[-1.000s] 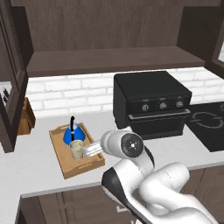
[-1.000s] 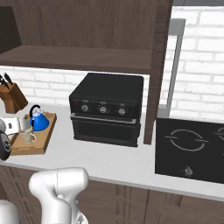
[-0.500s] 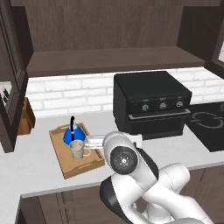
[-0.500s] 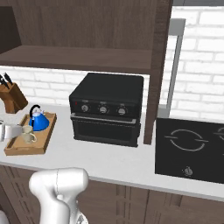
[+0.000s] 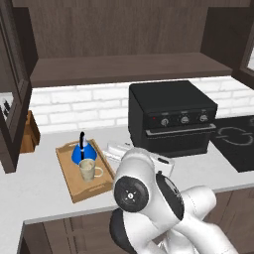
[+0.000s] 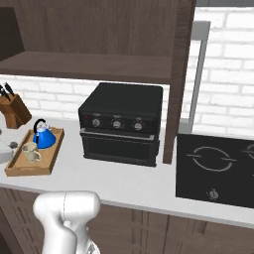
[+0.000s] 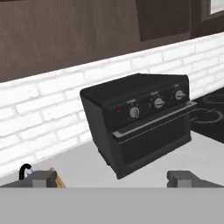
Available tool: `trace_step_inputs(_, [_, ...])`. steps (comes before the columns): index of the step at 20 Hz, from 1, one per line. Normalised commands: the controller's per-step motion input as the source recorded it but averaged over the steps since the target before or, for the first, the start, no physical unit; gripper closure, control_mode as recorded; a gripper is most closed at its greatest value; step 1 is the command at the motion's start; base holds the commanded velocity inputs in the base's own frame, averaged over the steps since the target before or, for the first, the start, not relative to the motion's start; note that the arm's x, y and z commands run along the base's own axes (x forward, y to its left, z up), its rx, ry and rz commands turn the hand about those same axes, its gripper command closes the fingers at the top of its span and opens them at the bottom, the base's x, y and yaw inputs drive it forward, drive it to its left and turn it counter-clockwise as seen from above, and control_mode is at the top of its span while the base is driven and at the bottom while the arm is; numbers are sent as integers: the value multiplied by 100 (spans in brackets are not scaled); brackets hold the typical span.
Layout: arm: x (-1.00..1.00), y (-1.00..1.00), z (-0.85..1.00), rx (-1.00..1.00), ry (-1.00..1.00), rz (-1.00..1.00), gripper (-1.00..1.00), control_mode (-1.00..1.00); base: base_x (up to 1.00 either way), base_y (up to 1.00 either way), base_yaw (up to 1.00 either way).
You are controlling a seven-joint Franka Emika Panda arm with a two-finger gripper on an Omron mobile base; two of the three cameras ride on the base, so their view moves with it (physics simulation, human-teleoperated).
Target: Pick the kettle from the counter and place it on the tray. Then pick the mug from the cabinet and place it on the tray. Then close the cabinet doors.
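Nearest the hand camera, the gripper was seen with its two dark fingertips set wide apart, the jaws spread and nothing between them. Just beyond the left tip, a corner of the tray and the top of a black arched handle were caught at the frame's lower left.

On the counter, one tray was counted, and on it one kettle and one mug. The blue kettle was stood at the tray's far end and the cream mug at its near end, the two close together; whether they touched could not be told. The mug's handle was turned toward the arm.

Farther along, one black countertop oven with three knobs was seen; no writing or brand could be read on it. One black cooktop was set into the counter beside it. One wooden knife block was stood by the brick wall, beyond the tray.

Above, the cabinet was seen open, its shelf bare where visible. One glass-panelled door was swung out at the left.
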Motion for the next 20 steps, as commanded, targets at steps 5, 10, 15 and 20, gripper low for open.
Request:
trace_step_inputs(5, [-25,-27,23,8,-16,-16,-100,-100,0,0,0])
trace_step_inputs(10, [-19,-25,24,6,-13,-17,-100,-100,0,0,0])
trace_step_inputs(15, [-16,-27,25,6,-14,-17,-100,-100,0,0,0])
trace_step_inputs(20, [-18,-30,26,6,-17,-15,-100,-100,0,0,0])
